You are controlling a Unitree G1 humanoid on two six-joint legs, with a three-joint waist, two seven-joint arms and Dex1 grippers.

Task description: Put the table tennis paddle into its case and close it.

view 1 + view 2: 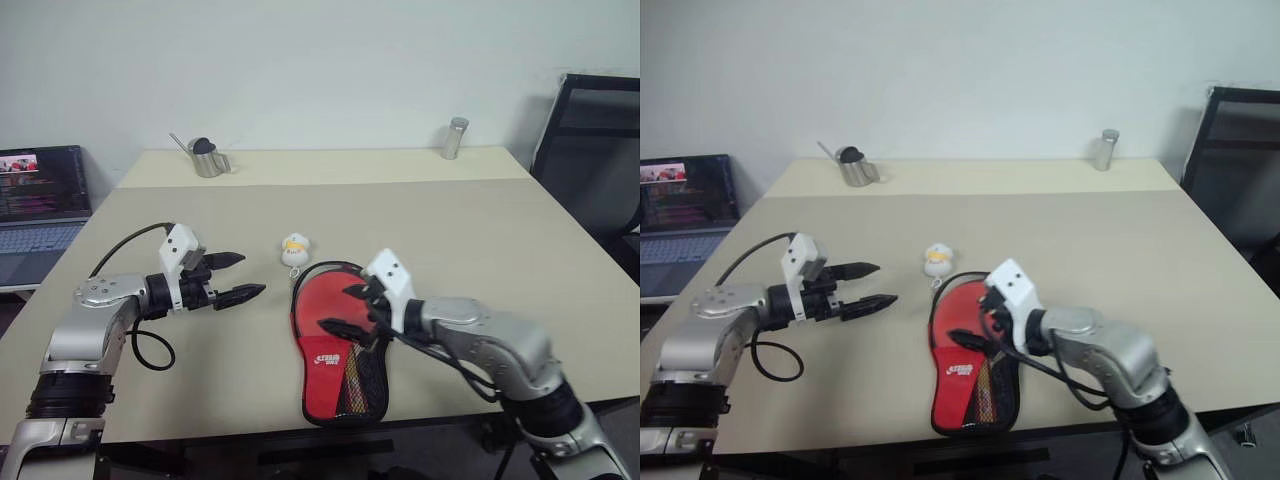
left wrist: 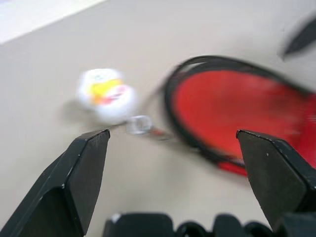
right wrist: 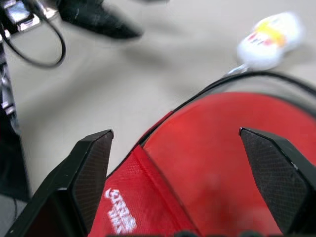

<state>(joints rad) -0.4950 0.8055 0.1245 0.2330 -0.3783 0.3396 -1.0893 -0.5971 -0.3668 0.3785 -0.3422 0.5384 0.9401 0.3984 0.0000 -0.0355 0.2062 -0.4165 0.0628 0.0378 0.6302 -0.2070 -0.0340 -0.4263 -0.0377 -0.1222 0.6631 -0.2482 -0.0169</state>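
The black case (image 1: 312,405) lies near the table's front edge, with its red panel and white lettering (image 1: 327,360) and its mesh pocket (image 1: 362,385) facing up. The table tennis paddle's red face (image 1: 316,298) shows uncovered inside the case's black zip rim at the far end. Its handle is hidden under the pocket. My right gripper (image 1: 334,308) hovers open just over that red face, seen close in the right wrist view (image 3: 222,148). Left of the case, my left gripper (image 1: 252,275) stands open above bare table, pointing toward the case's rim (image 2: 197,143).
A small white and yellow toy (image 1: 295,250) lies just beyond the case, with a ring and cord (image 2: 140,124) leading toward the zip. A metal pitcher (image 1: 207,158) and a metal can (image 1: 455,138) stand at the far edge. A laptop (image 1: 40,200) sits to the left, a black chair (image 1: 590,150) to the right.
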